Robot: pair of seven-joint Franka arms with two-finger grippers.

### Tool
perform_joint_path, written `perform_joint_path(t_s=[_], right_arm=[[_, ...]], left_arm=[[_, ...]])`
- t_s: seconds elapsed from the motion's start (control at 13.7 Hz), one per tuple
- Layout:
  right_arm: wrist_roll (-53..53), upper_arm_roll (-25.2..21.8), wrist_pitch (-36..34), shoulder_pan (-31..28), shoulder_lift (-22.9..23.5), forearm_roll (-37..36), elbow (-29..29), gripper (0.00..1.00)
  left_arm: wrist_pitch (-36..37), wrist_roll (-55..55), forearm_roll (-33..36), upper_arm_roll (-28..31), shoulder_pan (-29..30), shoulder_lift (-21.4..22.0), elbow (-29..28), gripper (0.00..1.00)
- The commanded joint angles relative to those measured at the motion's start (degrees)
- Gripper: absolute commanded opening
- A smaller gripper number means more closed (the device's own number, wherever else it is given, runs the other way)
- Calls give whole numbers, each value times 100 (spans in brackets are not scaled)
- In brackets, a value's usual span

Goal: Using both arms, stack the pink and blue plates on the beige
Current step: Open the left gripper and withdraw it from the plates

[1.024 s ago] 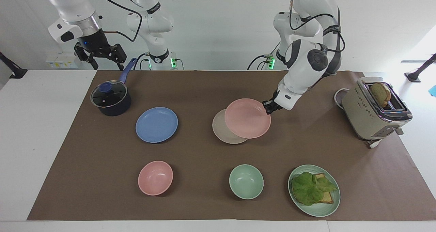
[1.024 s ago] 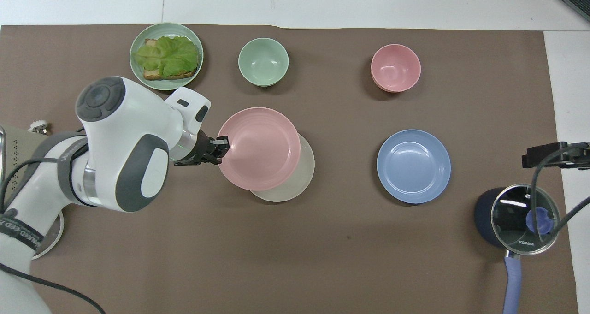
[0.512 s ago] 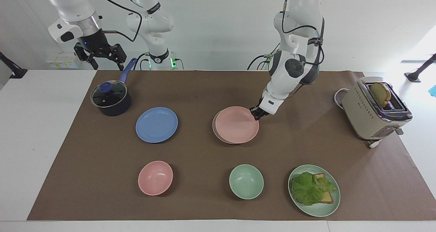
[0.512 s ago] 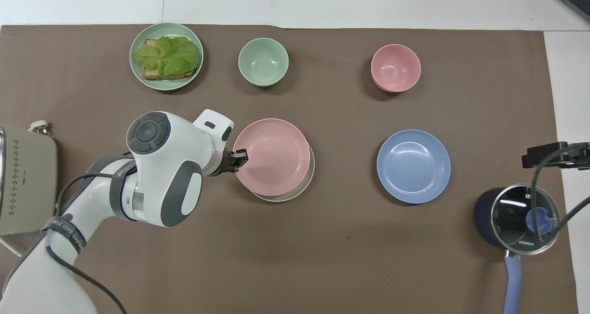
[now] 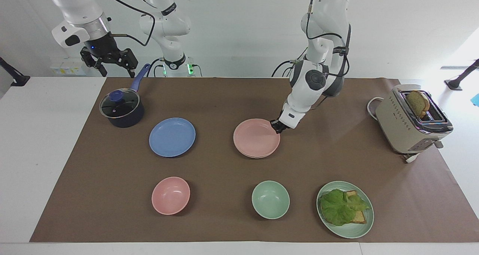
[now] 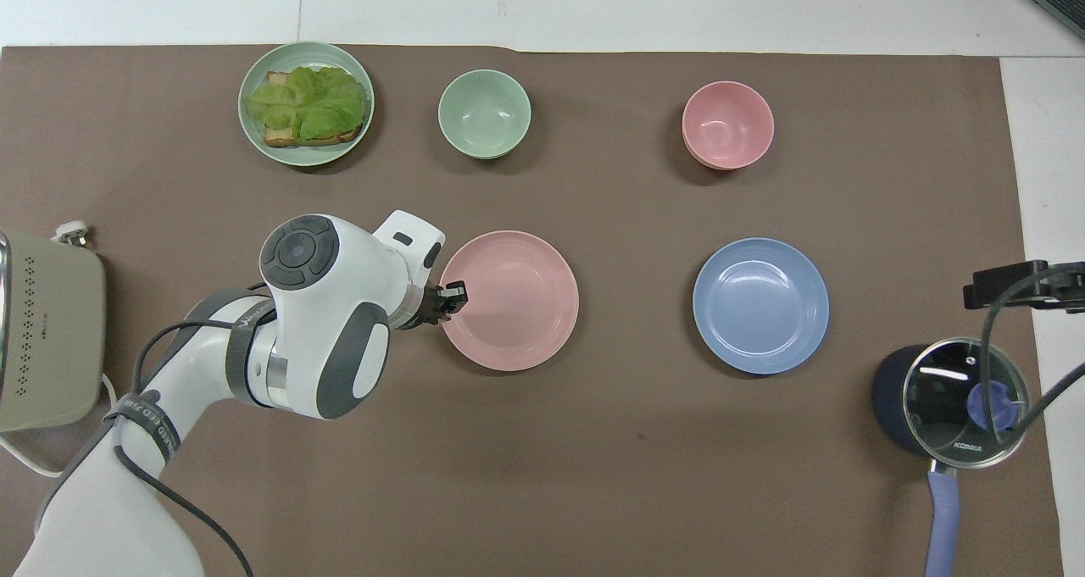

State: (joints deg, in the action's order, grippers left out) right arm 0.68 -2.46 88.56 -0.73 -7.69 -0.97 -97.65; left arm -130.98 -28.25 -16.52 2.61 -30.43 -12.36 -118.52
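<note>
The pink plate [image 5: 256, 137] [image 6: 509, 300] lies flat on the beige plate, covering it almost wholly. Only a thin lower rim of the beige plate [image 5: 257, 157] shows in the facing view. My left gripper [image 5: 276, 127] [image 6: 449, 297] is down at the pink plate's rim, on the side toward the left arm's end of the table. The blue plate [image 5: 172, 137] [image 6: 760, 305] lies alone on the mat beside the stack, toward the right arm's end. My right gripper [image 5: 106, 64] waits open, raised over the table's edge close to the pot, holding nothing.
A dark pot with a glass lid [image 5: 121, 108] stands near the right gripper. A pink bowl [image 5: 170, 195], a green bowl [image 5: 270, 199] and a green plate with lettuce and toast [image 5: 345, 209] line the edge farthest from the robots. A toaster [image 5: 411, 120] stands at the left arm's end.
The left gripper brought the pink plate down and toward the right arm's end, from overhanging the beige plate to lying squarely on it. The right arm stayed put.
</note>
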Motion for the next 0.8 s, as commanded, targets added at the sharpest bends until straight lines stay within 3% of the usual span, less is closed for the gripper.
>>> perform_joint_path(t_s=[0.0, 0.15, 0.29, 0.44, 0.73], right_arm=[[-129, 26, 74, -85, -145, 27, -176, 100], [-155, 26, 126, -164, -163, 35, -263, 100], [-295, 26, 170, -191, -163, 44, -377, 100], [-672, 26, 817, -278, -180, 62, -963, 100], [-727, 26, 2049, -288, 152, 79, -1730, 100]], left_arm=[[-94, 144, -97, 117, -103, -47, 13, 100], [45, 100, -88, 125, -77, 5, 214, 100], [903, 109, 17, 187, 98, 241, 582, 100], [1931, 179, 533, 170, 615, 339, 1309, 100], [3778, 1072, 886, 205, 1398, 400, 2700, 100]])
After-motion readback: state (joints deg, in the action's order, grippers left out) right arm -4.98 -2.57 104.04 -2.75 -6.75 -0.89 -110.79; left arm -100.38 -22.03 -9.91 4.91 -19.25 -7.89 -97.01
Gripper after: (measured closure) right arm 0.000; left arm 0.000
